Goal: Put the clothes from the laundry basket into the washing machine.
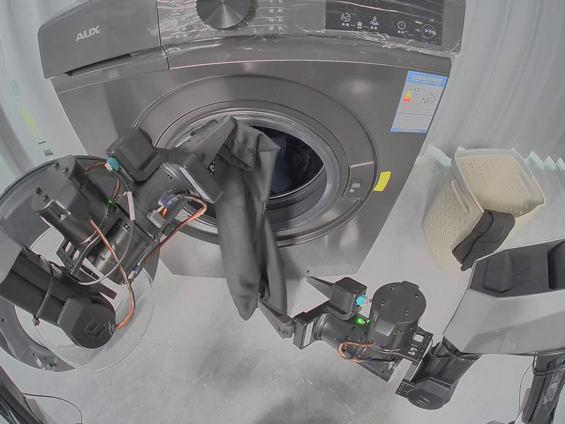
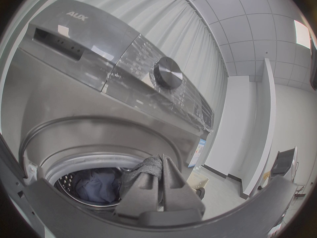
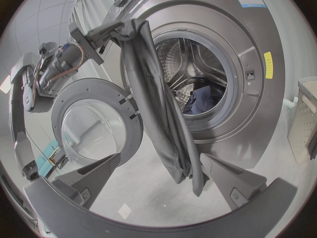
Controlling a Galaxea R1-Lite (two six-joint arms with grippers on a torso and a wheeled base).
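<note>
dark grey garment (image 1: pixel 247 225) hangs long and creased.

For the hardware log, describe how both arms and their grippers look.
The left arm and right arm are dark grey, with black cylindrical joints, looped orange cables and green lights. The left gripper and right gripper have dark grey wedge-shaped fingers.

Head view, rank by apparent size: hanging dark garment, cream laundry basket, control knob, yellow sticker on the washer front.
1-2, tie: dark grey hanging cloth garment and cream perforated plastic laundry basket look about alike, so they are not ranked.
3: round silver metal control knob.
4: small yellow rectangular sticker.
</note>
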